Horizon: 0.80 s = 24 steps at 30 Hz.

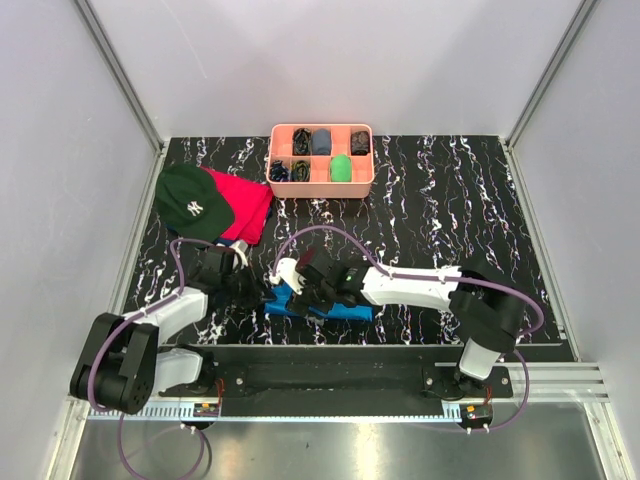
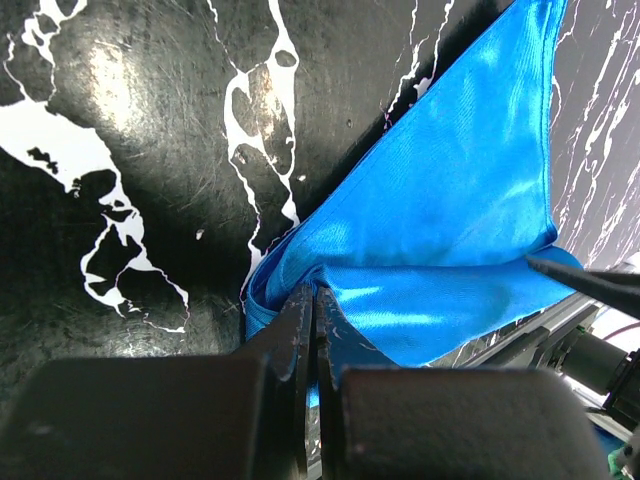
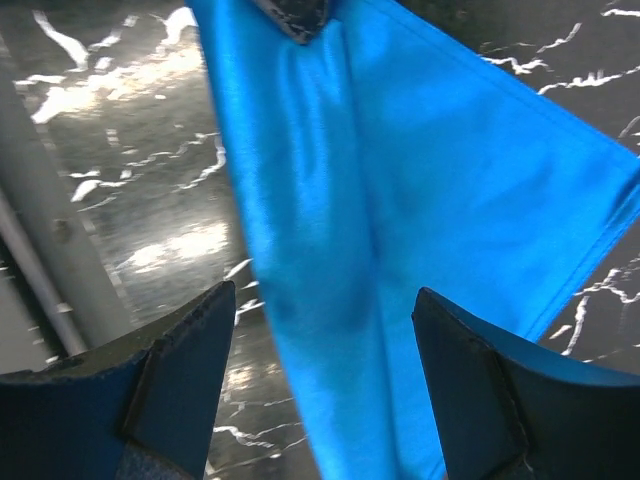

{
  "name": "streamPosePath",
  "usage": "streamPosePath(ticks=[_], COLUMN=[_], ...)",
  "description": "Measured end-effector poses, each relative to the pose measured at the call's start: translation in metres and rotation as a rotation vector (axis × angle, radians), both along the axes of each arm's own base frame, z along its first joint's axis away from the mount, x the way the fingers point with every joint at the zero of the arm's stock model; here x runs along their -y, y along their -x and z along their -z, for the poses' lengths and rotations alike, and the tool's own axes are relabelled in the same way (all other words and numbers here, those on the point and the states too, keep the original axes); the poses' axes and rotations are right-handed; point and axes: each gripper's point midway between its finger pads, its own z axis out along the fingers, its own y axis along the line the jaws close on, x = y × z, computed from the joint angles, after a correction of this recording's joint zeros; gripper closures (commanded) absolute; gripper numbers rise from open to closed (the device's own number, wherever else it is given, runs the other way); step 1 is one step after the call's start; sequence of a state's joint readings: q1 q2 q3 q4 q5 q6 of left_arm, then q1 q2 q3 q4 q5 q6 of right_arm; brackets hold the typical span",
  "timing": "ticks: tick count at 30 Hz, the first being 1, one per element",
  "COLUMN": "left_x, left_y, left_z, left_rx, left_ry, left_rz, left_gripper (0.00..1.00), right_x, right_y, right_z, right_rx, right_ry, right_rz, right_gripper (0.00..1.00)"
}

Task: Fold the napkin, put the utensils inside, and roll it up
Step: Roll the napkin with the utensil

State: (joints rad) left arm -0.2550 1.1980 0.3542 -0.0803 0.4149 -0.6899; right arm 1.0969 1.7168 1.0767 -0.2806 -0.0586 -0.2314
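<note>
Bright blue cloth napkin [image 2: 450, 230] on black marbled counter [image 2: 140, 200], left gripper [image 2: 313, 310] clamped on its edge, right gripper [image 3: 322, 300] wide open, empty.

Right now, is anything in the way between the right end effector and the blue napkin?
Nothing visible. The right end effector hangs open right over the napkin, and only bare cloth shows between its fingers. The left end effector is shut on a fold at the napkin's edge, clear of that gap.
</note>
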Motion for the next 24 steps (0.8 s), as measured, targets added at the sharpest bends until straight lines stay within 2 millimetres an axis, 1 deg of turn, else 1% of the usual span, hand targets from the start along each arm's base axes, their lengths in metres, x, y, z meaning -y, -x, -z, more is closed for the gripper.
streamPosePath(ticks=[4, 6, 9, 12, 13, 15, 16, 17, 18, 20, 21, 22, 24], left_x=[0.000, 0.000, 0.001, 0.001, 0.001, 0.002, 0.002, 0.002, 0.002, 0.003, 0.002, 0.002, 0.001], left_y=[-0.001, -0.001, -0.002, -0.003, -0.004, -0.005, -0.005, -0.006, -0.006, -0.007, -0.007, -0.007, -0.008], left_z=[0.000, 0.000, 0.000, 0.000, 0.000, 0.000, 0.000, 0.000, -0.001, -0.001, -0.001, -0.001, -0.001], left_rx=[-0.002, -0.002, -0.004, -0.006, -0.007, -0.008, -0.008, -0.008, -0.007, -0.002, 0.001, 0.003, 0.009], left_ry=[-0.001, -0.002, -0.002, -0.004, -0.004, -0.004, -0.004, -0.004, -0.004, -0.006, -0.008, -0.010, -0.017], left_rz=[0.003, 0.004, 0.005, 0.008, 0.009, 0.012, 0.014, 0.016, 0.019, 0.025, 0.028, 0.029, 0.033], left_gripper=[1.00, 1.00, 1.00, 1.00, 1.00, 1.00, 1.00, 1.00, 0.99, 0.91, 0.86, 0.76, 0.68], right_x=[0.002, 0.003, 0.004, 0.004, 0.004, 0.006, 0.005, 0.003, 0.001, -0.002, -0.004, -0.005, -0.006], right_y=[-0.007, -0.008, -0.007, -0.006, -0.006, -0.004, -0.002, -0.003, -0.002, 0.000, 0.000, 0.001, 0.001], right_z=[0.009, 0.015, 0.019, 0.020, 0.022, 0.031, 0.036, 0.035, 0.036, 0.037, 0.037, 0.037, 0.037], right_rx=[0.032, 0.034, 0.029, 0.027, 0.022, 0.008, -0.008, -0.011, -0.020, -0.048, -0.060, -0.067, -0.079], right_ry=[0.030, 0.049, 0.058, 0.058, 0.063, 0.083, 0.087, 0.084, 0.087, 0.099, 0.103, 0.110, 0.117], right_rz=[0.000, -0.002, -0.007, -0.008, -0.009, -0.008, -0.008, -0.009, -0.012, -0.018, -0.018, -0.018, -0.017], right_gripper=[0.21, 0.21, 0.22, 0.31, 0.39, 0.47, 0.53, 0.56, 0.58, 0.63, 0.64, 0.65, 0.67])
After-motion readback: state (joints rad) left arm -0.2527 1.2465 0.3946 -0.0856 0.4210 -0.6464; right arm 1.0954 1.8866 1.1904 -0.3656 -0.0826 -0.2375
